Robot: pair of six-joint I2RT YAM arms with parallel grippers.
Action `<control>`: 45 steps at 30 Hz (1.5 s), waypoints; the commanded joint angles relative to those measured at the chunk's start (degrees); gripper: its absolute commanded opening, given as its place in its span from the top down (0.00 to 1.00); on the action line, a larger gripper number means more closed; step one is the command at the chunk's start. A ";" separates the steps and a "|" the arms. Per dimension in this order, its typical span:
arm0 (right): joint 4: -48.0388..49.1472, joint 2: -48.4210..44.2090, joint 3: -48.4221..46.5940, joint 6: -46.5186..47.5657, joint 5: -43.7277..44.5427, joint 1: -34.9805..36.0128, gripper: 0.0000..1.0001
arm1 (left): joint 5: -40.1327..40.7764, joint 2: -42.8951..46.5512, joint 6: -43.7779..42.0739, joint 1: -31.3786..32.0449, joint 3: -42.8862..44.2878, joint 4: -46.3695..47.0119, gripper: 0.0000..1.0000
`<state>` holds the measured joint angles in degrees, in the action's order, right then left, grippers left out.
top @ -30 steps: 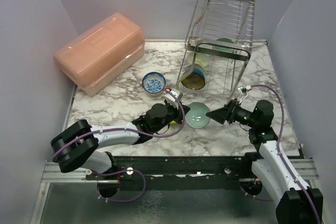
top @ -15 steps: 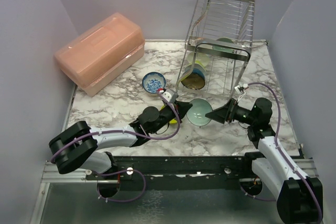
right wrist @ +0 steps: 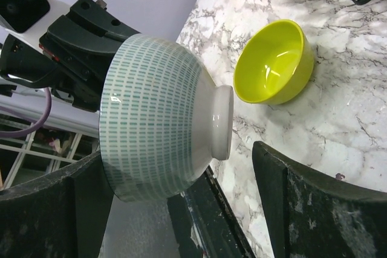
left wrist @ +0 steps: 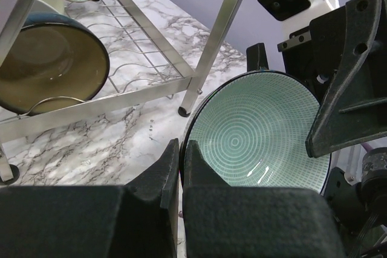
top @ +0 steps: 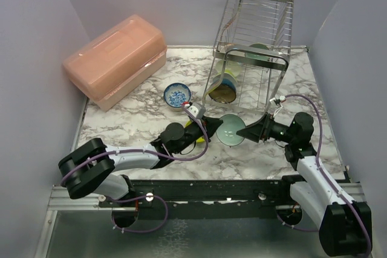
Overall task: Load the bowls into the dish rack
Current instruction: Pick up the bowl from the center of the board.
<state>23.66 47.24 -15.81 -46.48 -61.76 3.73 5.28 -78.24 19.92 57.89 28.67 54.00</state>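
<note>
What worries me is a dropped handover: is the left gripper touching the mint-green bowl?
Touching. In the left wrist view the left gripper is shut on the mint-green bowl, with the bowl's rim pinched between its two fingers.

Lidded box (top: pixel 115 58) back left, dish rack (top: pixel 257 25) back right, loose bowl (top: pixel 178 95) between them, racked bowl (top: pixel 224 92) in lower tier

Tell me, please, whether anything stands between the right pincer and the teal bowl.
Nothing visible does: the open right pincer faces the side of the bowl directly, while the left pincer holds its rim.
</note>
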 commanded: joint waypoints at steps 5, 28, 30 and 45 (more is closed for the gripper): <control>0.39 0.65 -1.09 0.84 -2.04 0.42 0.16 | -1.99 -2.34 1.35 1.39 3.89 5.68 1.00; -3.12 1.10 -1.47 4.30 0.58 0.54 0.99 | 0.64 -2.94 0.21 2.40 4.65 5.83 1.00; -3.23 1.10 -1.74 4.53 0.86 0.56 0.99 | 1.33 -2.54 0.25 2.40 4.18 5.78 0.99; -6.47 -1.50 -1.24 6.84 5.09 0.51 0.99 | 5.65 0.30 1.01 2.40 0.51 5.86 0.14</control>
<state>18.20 46.65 -16.53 -40.86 -58.76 4.03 8.54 -79.66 20.29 60.03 30.74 57.93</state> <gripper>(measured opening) 0.660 0.740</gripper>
